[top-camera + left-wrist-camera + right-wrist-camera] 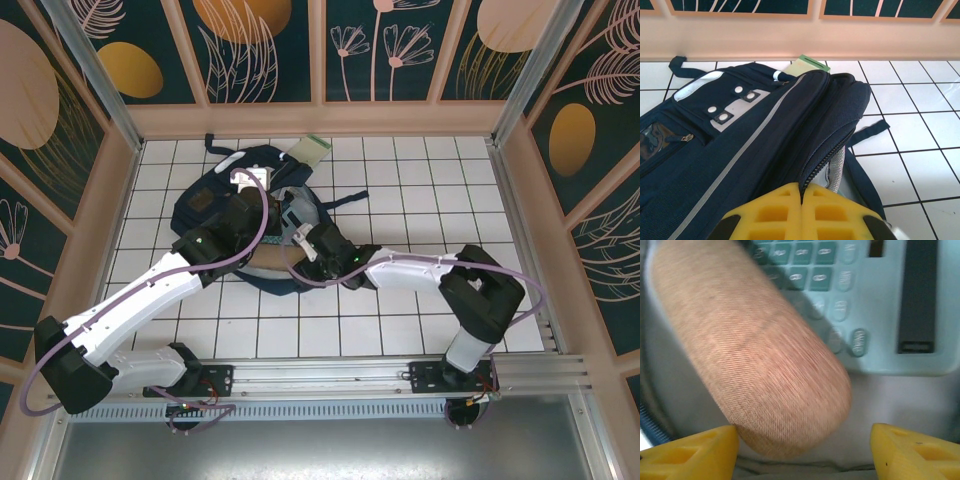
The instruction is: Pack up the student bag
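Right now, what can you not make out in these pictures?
Key labels on the calculator: right wrist view, blurred, partly behind the tan pouch.
Opening of the student bag: top view, under the left arm and right arm.
Green flat item: left wrist view, mostly behind the bag.

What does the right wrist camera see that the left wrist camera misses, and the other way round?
Right wrist: a rounded tan woven-fabric pouch partly hiding a pale teal calculator on light grey lining, with the right hand open. Left wrist: the outside of the navy-blue fabric backpack, white table tiles, a green flat item behind it, and the left hand shut on the zip edge. Shared: yellow fingers, and that backpack, inside versus outside.
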You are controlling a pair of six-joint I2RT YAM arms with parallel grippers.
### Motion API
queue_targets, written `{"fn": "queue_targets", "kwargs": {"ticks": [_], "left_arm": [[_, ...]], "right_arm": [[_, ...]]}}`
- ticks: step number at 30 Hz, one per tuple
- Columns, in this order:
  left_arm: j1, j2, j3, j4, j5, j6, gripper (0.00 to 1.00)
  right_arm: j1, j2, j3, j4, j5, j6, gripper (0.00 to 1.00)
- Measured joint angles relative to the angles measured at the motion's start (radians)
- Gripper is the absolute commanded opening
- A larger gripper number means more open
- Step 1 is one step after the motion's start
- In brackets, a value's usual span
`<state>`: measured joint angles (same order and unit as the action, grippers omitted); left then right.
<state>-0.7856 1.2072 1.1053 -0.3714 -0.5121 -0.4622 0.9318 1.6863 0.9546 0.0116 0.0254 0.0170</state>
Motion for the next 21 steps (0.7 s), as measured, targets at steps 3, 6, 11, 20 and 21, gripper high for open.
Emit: {"fn": "queue_targets", "kwargs": {"ticks": [3,6,11,20,21], "left_arm": [[0.000,0.000,-0.002,0.000,0.001,0.000,0.00],[0.000,-0.002,-0.006,0.000,0.000,0.000,0.00],[0.000,-0.013,-0.008,-0.002,-0.006,0.000,0.00],[-0.002,-0.089,-0.033,-0.046,-0.056,-0.015,0.00],[-0.002,-0.100,-0.037,-0.055,-0.062,-0.018,0.00]], "right_arm": [[-0.016,0.015,0.020,0.001,0.002,0.008,0.71],[-0.016,0.016,0.019,0.012,0.000,0.011,0.74],[-0.018,-0.048,-0.043,0.035,-0.023,0.025,0.75],[-0.135,-0.223,-0.082,0.104,-0.056,0.098,0.75],[-0.155,-0.223,-0.082,0.114,-0.057,0.109,0.75]]}}
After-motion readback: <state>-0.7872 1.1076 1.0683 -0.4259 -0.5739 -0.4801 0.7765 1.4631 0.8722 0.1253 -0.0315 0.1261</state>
